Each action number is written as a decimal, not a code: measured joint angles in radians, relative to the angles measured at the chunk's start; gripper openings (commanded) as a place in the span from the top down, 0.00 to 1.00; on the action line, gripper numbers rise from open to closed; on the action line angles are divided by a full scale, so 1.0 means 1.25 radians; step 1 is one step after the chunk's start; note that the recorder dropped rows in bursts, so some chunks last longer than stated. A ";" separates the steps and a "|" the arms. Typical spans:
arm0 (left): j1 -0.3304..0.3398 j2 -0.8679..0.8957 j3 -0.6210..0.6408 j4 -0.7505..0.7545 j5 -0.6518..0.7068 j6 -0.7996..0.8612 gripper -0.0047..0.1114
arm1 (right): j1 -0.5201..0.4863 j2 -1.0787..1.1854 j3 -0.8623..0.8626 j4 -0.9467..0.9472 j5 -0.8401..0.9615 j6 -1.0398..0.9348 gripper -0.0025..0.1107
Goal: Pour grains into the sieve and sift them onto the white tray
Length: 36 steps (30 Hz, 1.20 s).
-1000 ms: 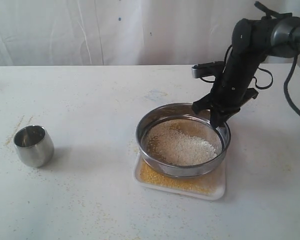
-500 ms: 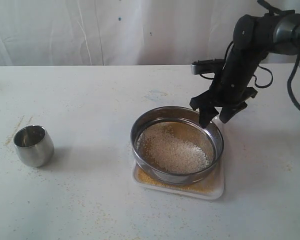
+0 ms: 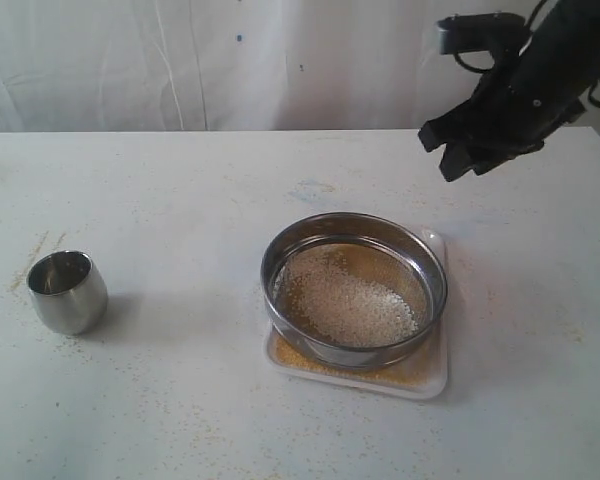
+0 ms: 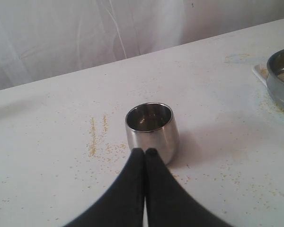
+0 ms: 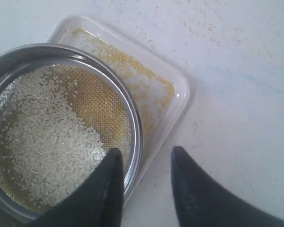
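The sieve (image 3: 268,268) rests on the white tray (image 3: 432,374) right of the table's middle. Pale grains (image 3: 352,304) lie on its mesh, and golden grains (image 3: 298,352) lie on the tray under it. My right gripper (image 3: 443,152) hangs open and empty in the air behind and to the right of the sieve. In the right wrist view it (image 5: 147,151) stands over the sieve rim (image 5: 137,135) and the tray's edge (image 5: 179,94), touching neither. My left gripper (image 4: 145,151) is shut and empty, well short of the small steel cup (image 4: 151,128).
The steel cup (image 3: 68,290) stands upright at the table's left, and its inside looks empty. Stray grains (image 4: 92,137) are scattered on the white tabletop around it. A white curtain hangs behind the table.
My right gripper let go of the sieve's far rim, opened, then rose and drew back to the right. The sieve shifted slightly left on the tray. The left gripper stayed still.
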<state>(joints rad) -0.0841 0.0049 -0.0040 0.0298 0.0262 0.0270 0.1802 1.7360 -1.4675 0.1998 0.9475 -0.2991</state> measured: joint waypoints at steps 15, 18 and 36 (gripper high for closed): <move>0.000 0.000 0.000 0.000 0.000 0.000 0.96 | 0.000 -0.328 0.623 0.049 -0.620 0.000 0.98; 0.000 0.000 0.000 0.000 0.000 0.000 0.96 | 0.000 -0.355 0.698 0.052 -0.706 0.000 0.98; 0.000 0.000 0.000 0.000 0.000 0.000 0.96 | 0.000 -0.720 0.905 0.058 -0.802 0.000 0.98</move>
<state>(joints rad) -0.0841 0.0049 -0.0040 0.0298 0.0262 0.0270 0.1802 0.8357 -0.3364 0.2727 -0.0553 -0.2991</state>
